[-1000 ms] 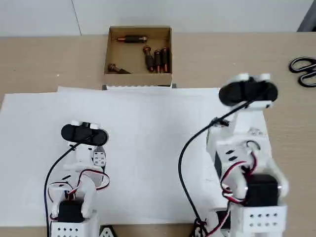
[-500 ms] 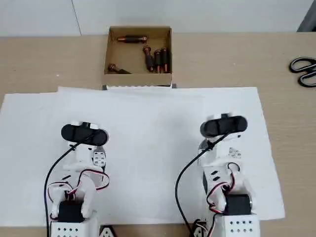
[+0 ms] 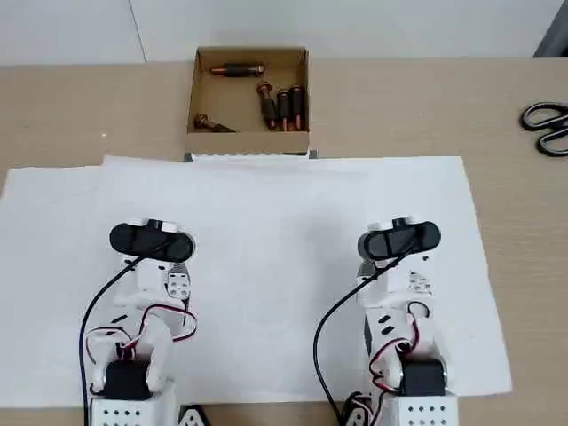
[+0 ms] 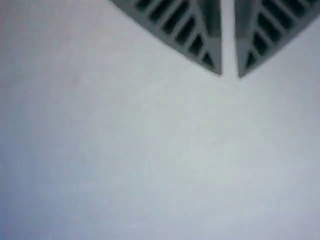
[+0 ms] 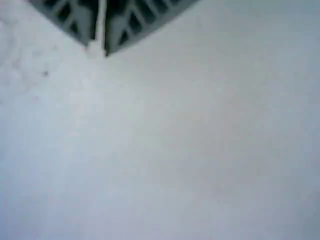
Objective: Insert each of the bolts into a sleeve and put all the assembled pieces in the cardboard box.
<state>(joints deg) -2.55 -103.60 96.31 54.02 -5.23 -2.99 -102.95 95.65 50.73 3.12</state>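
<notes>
The assembled pieces [image 3: 282, 106] lie in the cardboard box [image 3: 192, 98], which stands at the far side of the tabletop [image 3: 80, 106], just beyond the far edge of the white paper sheet [image 3: 266, 222]. One piece lies crosswise by the far wall, three lie side by side toward the right wall, and one is tucked into the near-left corner, half in shadow. They look like small copper-headed bolts in dark sleeves. I judge them stiff, dense for their size, smooth and round, so they should roll readily and could slip out of a slanted pinch. The best hold would be across the middle of the sleeve, with the jaws square to the long axis. A grip at the head risks drawing the bolt out of its sleeve. The three neighbours touch or nearly touch, which leaves little room for a finger between them. The left gripper [image 4: 229, 70] hangs close over the paper at the near left, its jaws drawn almost together on nothing. The right gripper [image 5: 97, 47] sits likewise at the near right, with only a thin slit between its jaws, and carries nothing. Scissors [image 3: 546, 124] lie at the far right.
</notes>
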